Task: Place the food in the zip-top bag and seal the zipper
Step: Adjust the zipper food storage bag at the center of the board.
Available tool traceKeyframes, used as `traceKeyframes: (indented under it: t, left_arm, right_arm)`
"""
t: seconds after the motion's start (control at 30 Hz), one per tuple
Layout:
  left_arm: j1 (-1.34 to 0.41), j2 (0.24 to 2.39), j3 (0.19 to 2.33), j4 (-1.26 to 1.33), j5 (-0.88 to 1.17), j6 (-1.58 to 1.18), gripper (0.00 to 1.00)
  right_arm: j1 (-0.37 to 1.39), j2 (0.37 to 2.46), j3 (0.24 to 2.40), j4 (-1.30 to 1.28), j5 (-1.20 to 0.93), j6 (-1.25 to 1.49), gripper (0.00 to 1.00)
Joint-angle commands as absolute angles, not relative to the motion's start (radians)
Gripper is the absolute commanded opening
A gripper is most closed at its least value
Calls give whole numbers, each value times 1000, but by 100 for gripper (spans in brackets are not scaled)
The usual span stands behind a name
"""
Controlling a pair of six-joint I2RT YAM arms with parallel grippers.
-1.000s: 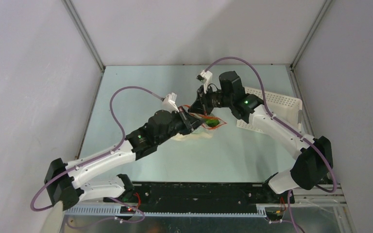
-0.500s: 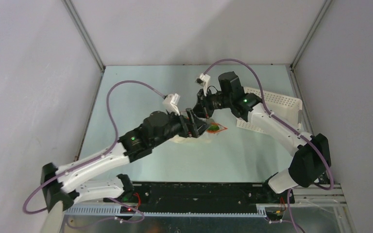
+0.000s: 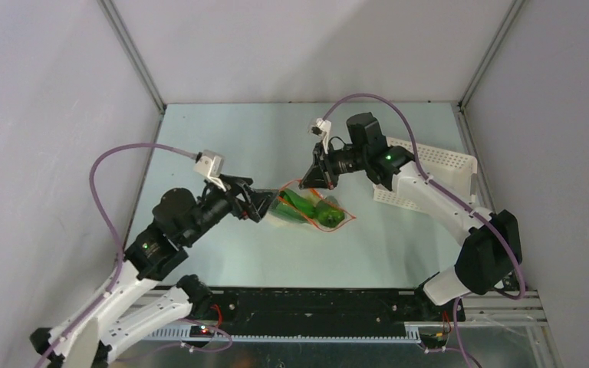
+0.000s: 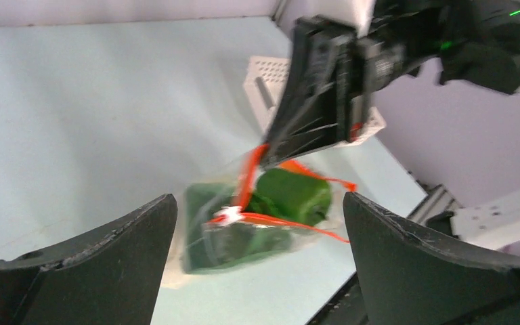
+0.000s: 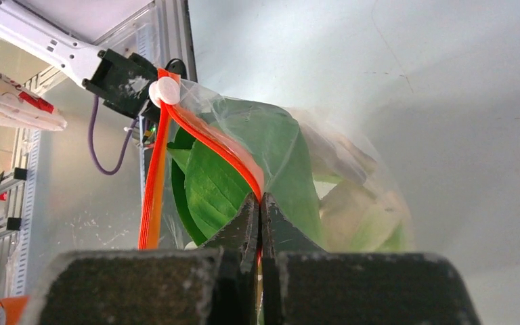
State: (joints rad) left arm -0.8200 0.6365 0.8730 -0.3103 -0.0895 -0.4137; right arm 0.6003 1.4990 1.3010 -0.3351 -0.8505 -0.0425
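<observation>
No text, label, brand, number or sign can be read in any view. There is none on the zip-top bag (image 3: 310, 208) at the centre of the table (image 3: 222, 138), and none on the white perforated basket (image 3: 437, 165) toward two o'clock.

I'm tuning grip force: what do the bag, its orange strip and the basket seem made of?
The zip-top bag: thin clear plastic film, glossy and crinkled. The zipper: seemingly stiffer opaque orange plastic. The basket: rigid-looking white plastic, perforated, matte.
</observation>
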Motion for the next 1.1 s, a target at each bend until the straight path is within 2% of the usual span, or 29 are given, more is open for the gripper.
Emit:
traceKeyframes:
  t: [0.0,0.1,0.2,0.3,0.37,0.7,0.9,1.07]
  left_arm:
    - [-640,630,750,-201,180,-347,100]
    - [-588,622,653,-52,410,-278,100]
    - [-541,629,626,40,516,-153,100]
    - [-448,627,574,149,748,-140,100]
    - [-409,628,541,189,817,-116,100]
    - [-219,814,548,289,1062,-84,92]
    - [-214,897,625,182,1112,17,89]
    - [-218,912,631,181,1171,47,80]
  right_arm:
    - [571,1508,1349,-327,-953,-67,0]
    - [539,1519,1349,-322,-1009,-64,0]
    - [513,1534,1350,-304,-1082,-43,0]
    - [500,1551,1373,-340,-1092,-53,0]
    - [498,1564,1394,-376,-1103,-74,0]
    - [508,1605,1472,-552,-1175,-220,0]
    - [516,1642,1510,-567,-1173,-220,0]
    - [524,1658,1529,-562,-1160,-208,0]
